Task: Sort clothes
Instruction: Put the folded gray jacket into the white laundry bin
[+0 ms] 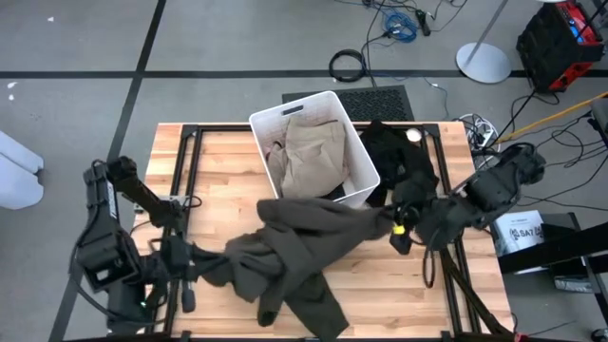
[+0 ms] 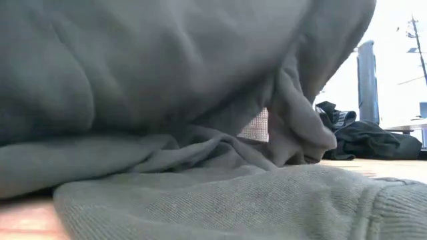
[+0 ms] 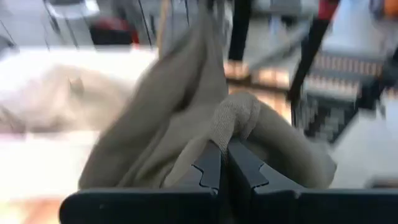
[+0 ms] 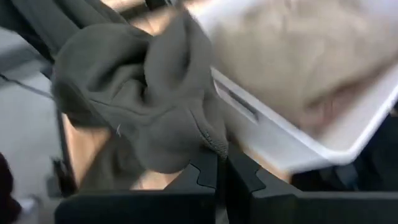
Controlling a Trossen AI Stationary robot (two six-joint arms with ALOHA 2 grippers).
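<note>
A large dark olive garment [image 1: 294, 252] is spread between my two grippers across the middle of the table. It also fills the low view [image 2: 167, 87]. My left gripper [image 1: 193, 258] is shut on its left end, and my right gripper [image 1: 401, 226] is shut on its right end beside the bin. The garment's middle sags and a lower part [image 1: 318, 309] lies on the table near the front edge. Khaki clothes [image 1: 313, 152] lie in the white bin [image 1: 271, 122]. A black garment [image 1: 399, 157] lies on the table right of the bin. My left gripper pinches a bunched, ribbed fold of the olive garment [image 3: 235, 121] between its two shut fingers [image 3: 208, 168]. The cloth runs away from the fingertips toward the table's middle, in several layers. My right gripper pinches a gathered bunch of the olive garment at a seamed edge [image 4: 208, 134] between its two shut fingers [image 4: 202, 174]. The bunch sits at the fingertips, above the table and next to the bin's wall [image 4: 261, 124]. The rest trails off toward the table's left.
The white bin stands at the table's far middle, close to my right gripper. The black garment [image 2: 363, 139] lies at the far right. Bare wood [image 1: 214, 161] shows at the table's left and near right. Cables and a stand base lie on the floor beyond.
</note>
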